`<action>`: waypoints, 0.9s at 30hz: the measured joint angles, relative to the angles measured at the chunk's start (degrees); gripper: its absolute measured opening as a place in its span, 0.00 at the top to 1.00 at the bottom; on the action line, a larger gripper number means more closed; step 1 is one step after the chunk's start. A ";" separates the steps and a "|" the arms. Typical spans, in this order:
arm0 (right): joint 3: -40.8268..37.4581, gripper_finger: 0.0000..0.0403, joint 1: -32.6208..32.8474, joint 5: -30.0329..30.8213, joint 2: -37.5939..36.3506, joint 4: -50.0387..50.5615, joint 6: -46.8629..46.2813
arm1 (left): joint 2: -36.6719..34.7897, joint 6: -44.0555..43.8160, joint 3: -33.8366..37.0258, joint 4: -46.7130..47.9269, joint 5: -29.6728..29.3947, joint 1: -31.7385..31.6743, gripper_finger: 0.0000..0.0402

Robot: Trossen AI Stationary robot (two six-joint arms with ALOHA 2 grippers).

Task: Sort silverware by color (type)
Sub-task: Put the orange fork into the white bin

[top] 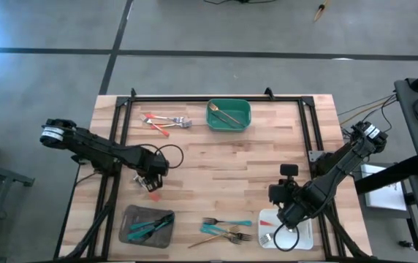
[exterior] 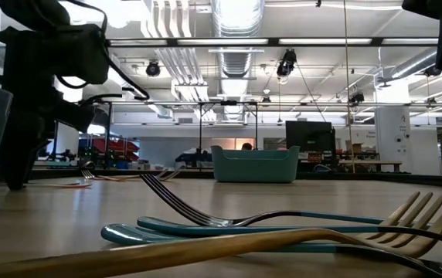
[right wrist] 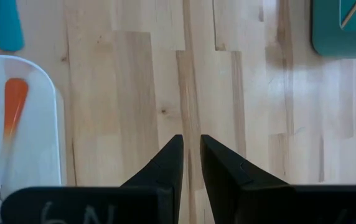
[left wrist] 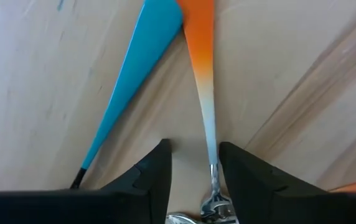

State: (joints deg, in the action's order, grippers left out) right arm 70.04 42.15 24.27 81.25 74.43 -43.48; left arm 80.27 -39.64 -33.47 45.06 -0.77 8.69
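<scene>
My left gripper [top: 150, 183] [left wrist: 193, 162] points down at the table's left middle, open, low over a piece of silverware with a red-orange handle [left wrist: 200, 37]. Its fingers stand on either side of that piece's thin metal neck [left wrist: 211, 140]. A teal handle [left wrist: 131, 81] lies slanted beside it on the wood. My right gripper [top: 286, 218] [right wrist: 191, 140] hangs above the near right, open by a narrow gap and holding nothing. Next to it a white tray [right wrist: 41, 155] holds a red-orange-handled piece [right wrist: 13, 106].
A green tray [top: 229, 115] with gold pieces stands at the far middle, with red-orange-handled pieces [top: 165, 122] to its left. A grey tray [top: 147, 226] with teal pieces sits at the near left. Teal and gold forks [top: 227, 230] lie on the wood near the front edge.
</scene>
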 joint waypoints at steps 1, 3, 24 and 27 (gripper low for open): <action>0.00 0.88 0.00 -0.01 -0.01 -0.02 0.00 | 0.06 -0.49 -0.27 0.07 0.11 0.01 0.71; 0.00 0.88 0.00 0.00 -0.02 -0.06 0.00 | 0.20 -1.63 -0.92 0.55 0.34 0.02 0.76; 0.00 0.88 0.02 -0.09 -0.02 -0.41 0.00 | 0.39 -4.14 -17.42 6.45 -4.63 0.04 1.00; 0.00 0.88 0.02 0.00 -0.02 -0.39 -0.18 | 0.37 -3.16 -20.66 9.98 -10.98 -0.11 1.00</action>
State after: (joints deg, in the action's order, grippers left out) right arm 70.04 42.17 24.27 81.23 74.04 -43.66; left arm 80.64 -42.80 -54.13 55.04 -11.75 8.59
